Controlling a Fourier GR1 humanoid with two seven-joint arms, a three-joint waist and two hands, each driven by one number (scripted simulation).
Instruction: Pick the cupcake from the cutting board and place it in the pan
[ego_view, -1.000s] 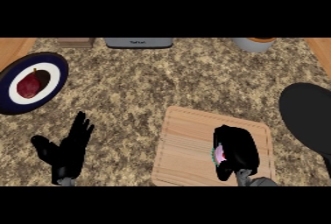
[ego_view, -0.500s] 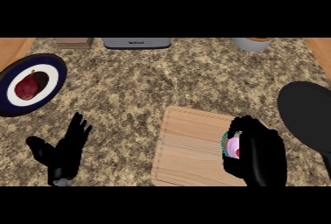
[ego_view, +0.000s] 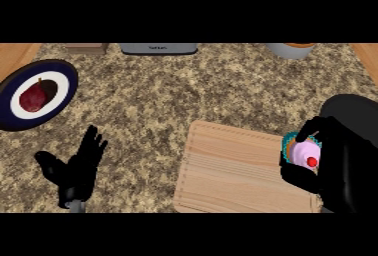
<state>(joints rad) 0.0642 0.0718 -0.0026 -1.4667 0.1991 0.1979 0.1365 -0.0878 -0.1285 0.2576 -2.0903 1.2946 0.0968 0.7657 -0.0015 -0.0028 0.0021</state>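
**CUPCAKE HELD AT BOARD'S RIGHT EDGE, BESIDE PAN**

Status vs. 0.5 s ago: right hand (ego_view: 328, 172) has shifted toward 3 o'clock w/ its load. Cupcake (ego_view: 304, 154) was then over the right part of the cutting board (ego_view: 229, 172); it now sits at the board's right edge, partly past it, next to the pan (ego_view: 353, 107). Whether it is lifted clear of the board: cannot tell. Left hand (ego_view: 74, 167) and all other items unchanged.

Near (5 o'clock): right hand enters from the lower edge, fingers and thumb curled round the cupcake, fingers above it, thumb below. Pink top w/ a red dot and a strip of teal wrapper show between them; rest of cupcake hidden by the hand.

Near (7–8 o'clock): left hand resting over the counter (ego_view: 192, 95), fingers straight and spread, pointing up, holding nothing.

Centre-right: cutting board, light wood, lying flat; its upper right corner covered by the right hand.

Mid (3 o'clock): pan, black, cut off by the view's right edge, its lower part merging w/ the black hand. It lies just beside the cupcake.

Mid-far (10 o'clock): dark blue and white plate (ego_view: 21, 112) carrying a dark red fruit (ego_view: 35, 96), well apart from the board.

Far (12 o'clock): grey appliance (ego_view: 158, 48), small wooden box (ego_view: 84, 48) to its left, grey container (ego_view: 292, 50) at 1 o'clock w/ orange contents, all cut off by the top of the view.
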